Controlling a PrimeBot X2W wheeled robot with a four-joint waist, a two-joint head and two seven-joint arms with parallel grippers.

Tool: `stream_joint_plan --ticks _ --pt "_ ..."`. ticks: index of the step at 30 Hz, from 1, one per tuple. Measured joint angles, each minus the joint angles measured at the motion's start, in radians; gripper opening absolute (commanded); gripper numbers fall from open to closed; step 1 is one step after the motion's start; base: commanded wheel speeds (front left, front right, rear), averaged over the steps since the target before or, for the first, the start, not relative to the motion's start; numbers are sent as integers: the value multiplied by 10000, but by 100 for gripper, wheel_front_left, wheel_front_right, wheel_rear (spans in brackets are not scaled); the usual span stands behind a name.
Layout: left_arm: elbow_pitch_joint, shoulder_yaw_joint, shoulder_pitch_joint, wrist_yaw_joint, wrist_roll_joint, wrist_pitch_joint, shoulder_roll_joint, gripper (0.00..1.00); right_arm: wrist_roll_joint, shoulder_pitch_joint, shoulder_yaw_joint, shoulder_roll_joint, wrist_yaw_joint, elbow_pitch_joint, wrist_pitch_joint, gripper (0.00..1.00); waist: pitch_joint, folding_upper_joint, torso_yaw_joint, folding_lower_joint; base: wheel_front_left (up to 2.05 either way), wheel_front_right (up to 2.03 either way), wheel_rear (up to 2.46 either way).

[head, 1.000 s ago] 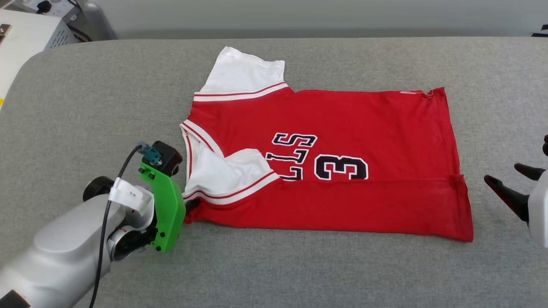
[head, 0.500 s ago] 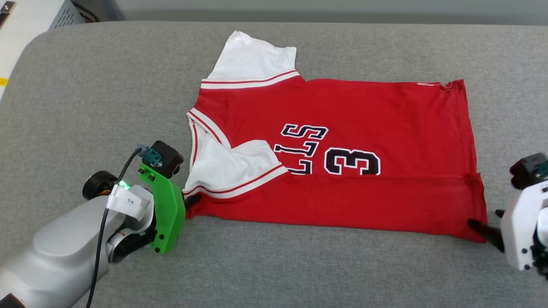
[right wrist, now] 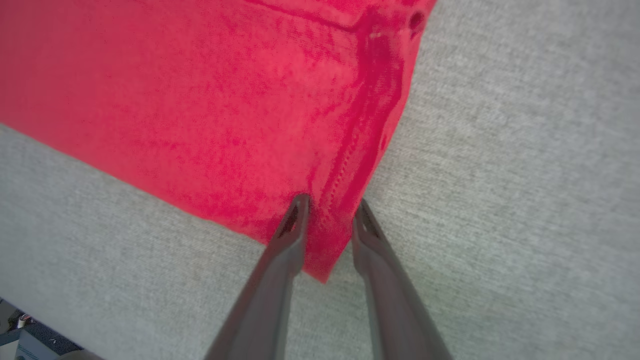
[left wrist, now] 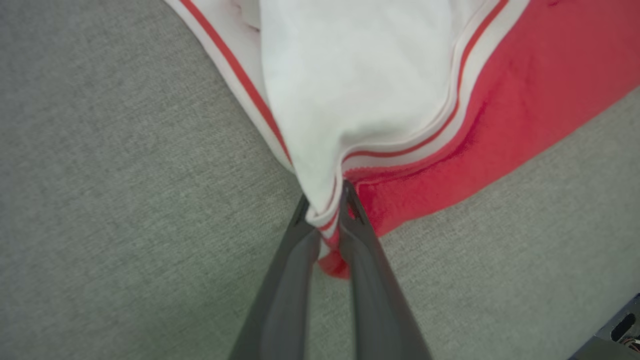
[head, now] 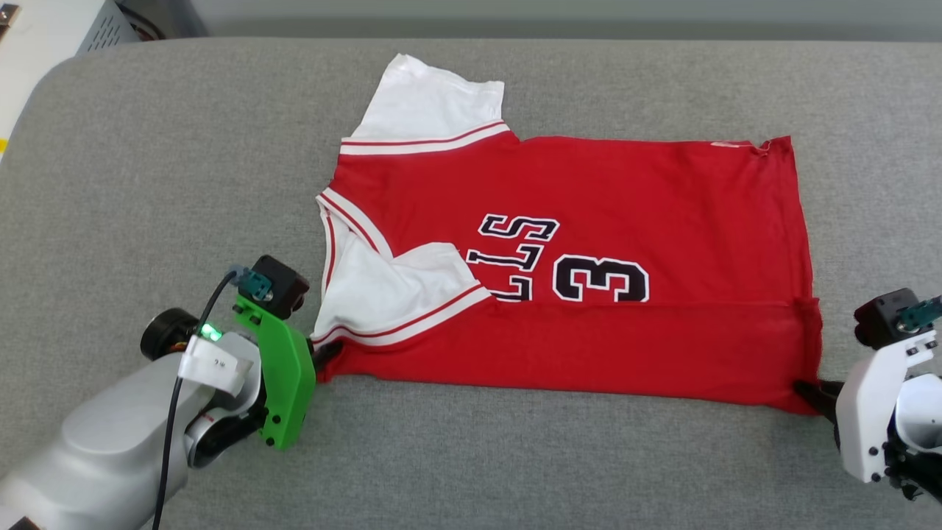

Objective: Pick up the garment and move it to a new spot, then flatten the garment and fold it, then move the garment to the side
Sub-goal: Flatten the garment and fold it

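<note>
Currently the garment [head: 589, 184] is lying flat on the desk [head: 147, 147], left tool [left wrist: 324, 201] pinching its shoulder corner tight, right tool [right wrist: 330, 206] straddling the hem corner slightly open and closing, so a shallow bite may be risking slippage.

Left pincer [left wrist: 325, 196] low, clamped on garment [head: 589, 199]; right pincer [right wrist: 330, 201] low, fingers slightly apart.
</note>
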Motion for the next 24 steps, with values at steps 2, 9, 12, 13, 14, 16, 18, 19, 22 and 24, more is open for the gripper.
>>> stream_joint_plan --ticks 2,9,12,13,14,16,18,19,22,24 --pt "21 12 191 2 -59 -115 19 0 35 4 52 19 2 -84 -309 0 -161 0 -40 0 0 0 0" --pt "-428 10 685 127 -184 -215 399 0 192 504 -330 -364 12 -920 -635 0 -841 0 -126 0 0 0 0" --pt "-917 2 875 282 -207 -213 637 0 215 953 -688 -575 12 -1327 -646 0 -1139 0 -138 0 0 0 0" --pt "-1064 2 942 328 -240 -211 708 0 215 1101 -798 -610 12 -1440 -644 0 -1207 0 -137 0 0 0 0" --pt "-1250 -2 1034 374 -286 -169 796 0 219 1289 -930 -650 12 -1572 -642 0 -1285 0 -134 0 0 0 0" --pt "-1636 -27 1213 531 -293 -153 982 0 222 1637 -1181 -719 13 -1824 -589 0 -1406 0 -129 0 0 0 0" --pt "-2088 -33 1429 702 -405 -90 1197 0 230 2008 -1505 -775 13 -2054 -477 0 -1488 0 -125 0 0 0 0" --pt "-2291 -44 1520 800 -408 -82 1287 0 259 2180 -1662 -792 13 -2142 -389 0 -1498 0 -125 0 0 0 0" --pt "-2700 -65 1775 1104 -447 -86 1407 0 295 2591 -2034 -750 15 -2295 -136 0 -1378 0 -140 0 0 0 0" --pt "-2734 -65 1845 1269 -466 -100 1354 0 228 2613 -2163 -518 15 -2213 6 0 -1168 0 -154 0 0 0 0"
